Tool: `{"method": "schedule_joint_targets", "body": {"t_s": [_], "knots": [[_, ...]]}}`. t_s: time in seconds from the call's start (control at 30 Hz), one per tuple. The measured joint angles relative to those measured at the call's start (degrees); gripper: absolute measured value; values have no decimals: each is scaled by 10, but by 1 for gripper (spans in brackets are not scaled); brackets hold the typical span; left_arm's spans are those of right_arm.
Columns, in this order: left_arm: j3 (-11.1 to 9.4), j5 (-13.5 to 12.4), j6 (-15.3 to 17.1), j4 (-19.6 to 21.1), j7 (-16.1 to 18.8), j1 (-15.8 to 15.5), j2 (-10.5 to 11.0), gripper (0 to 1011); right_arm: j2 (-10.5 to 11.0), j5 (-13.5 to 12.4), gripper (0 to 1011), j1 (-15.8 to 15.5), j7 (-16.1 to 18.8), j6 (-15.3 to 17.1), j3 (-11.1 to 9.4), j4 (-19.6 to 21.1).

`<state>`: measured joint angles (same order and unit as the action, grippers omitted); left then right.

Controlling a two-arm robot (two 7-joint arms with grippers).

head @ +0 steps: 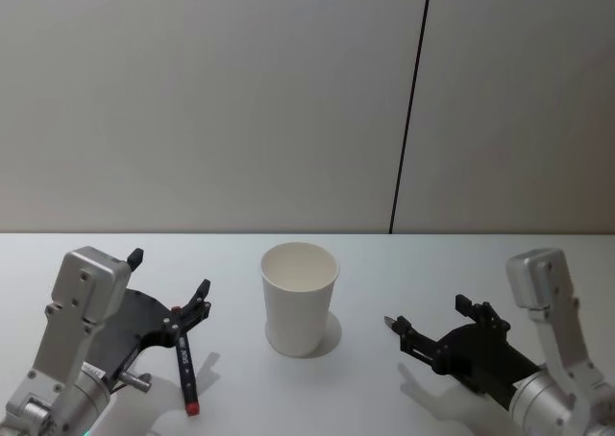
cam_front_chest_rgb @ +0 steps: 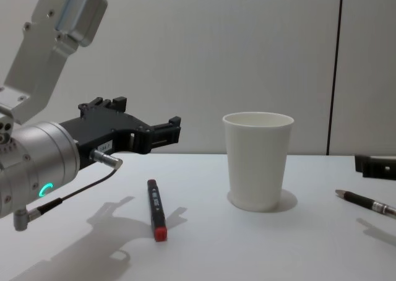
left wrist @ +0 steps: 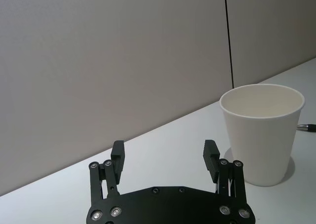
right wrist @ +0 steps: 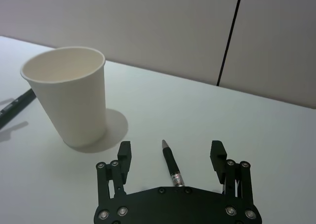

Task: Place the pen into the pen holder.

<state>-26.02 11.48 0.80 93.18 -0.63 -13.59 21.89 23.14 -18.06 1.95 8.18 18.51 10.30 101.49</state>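
Observation:
The pen holder, a plain white paper cup (head: 300,300), stands upright and empty at the table's middle (cam_front_chest_rgb: 257,160). A slim black pen with a silver tip (right wrist: 171,164) lies flat on the table to its right (cam_front_chest_rgb: 366,202). My right gripper (right wrist: 171,146) hovers open just above that pen, fingers on either side, touching nothing (head: 428,319). Left of the cup lies a black marker pen with a red end (head: 184,364) (cam_front_chest_rgb: 155,210). Raised over the marker's far end, my left gripper (head: 169,275) (left wrist: 164,152) is open and holds nothing.
The white table (head: 384,398) runs back to a grey panelled wall (head: 240,90) with a dark vertical seam. Bare tabletop lies in front of the cup and between the two arms.

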Motion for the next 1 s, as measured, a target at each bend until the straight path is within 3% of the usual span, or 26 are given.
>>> {"method": "schedule_joint_targets", "body": {"t_s": [0.4, 1.0], "knots": [[0, 0, 0, 0, 0, 0, 0, 1002, 3, 16, 1001, 27, -3, 70, 12, -17], [0, 0, 0, 0, 0, 0, 0, 1002, -6, 22, 1001, 43, -6, 124, 13, -35]]}}
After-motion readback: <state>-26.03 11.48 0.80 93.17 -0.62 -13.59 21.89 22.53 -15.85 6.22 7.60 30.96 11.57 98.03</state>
